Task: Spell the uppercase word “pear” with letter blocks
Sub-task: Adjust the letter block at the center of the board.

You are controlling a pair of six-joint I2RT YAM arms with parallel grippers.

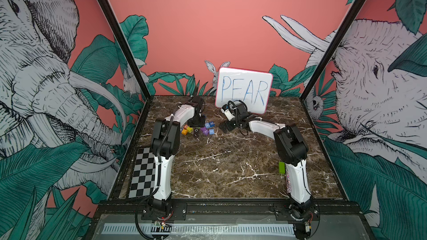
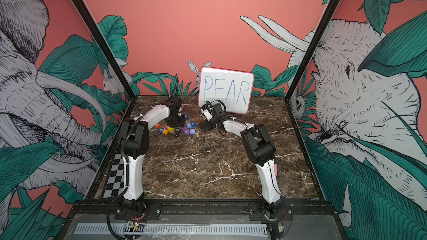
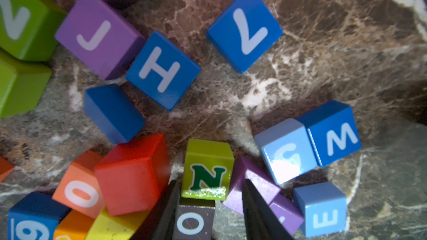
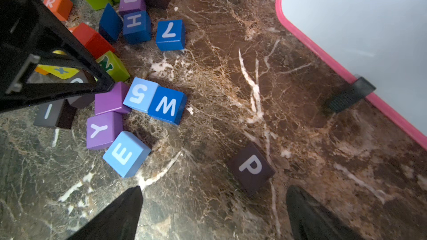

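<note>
So the right pincer (image 4: 213, 189) hangs spread wide by the P block (image 4: 251, 168), near the whiteboard (image 4: 358, 31); left pincer (image 3: 210, 182) sits half-spread around the dark O block (image 3: 191, 223), farther off.

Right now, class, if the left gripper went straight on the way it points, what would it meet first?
The left gripper would probably meet the dark O block first; it lies between the fingers, green N block just beyond. Depth is unclear.
</note>
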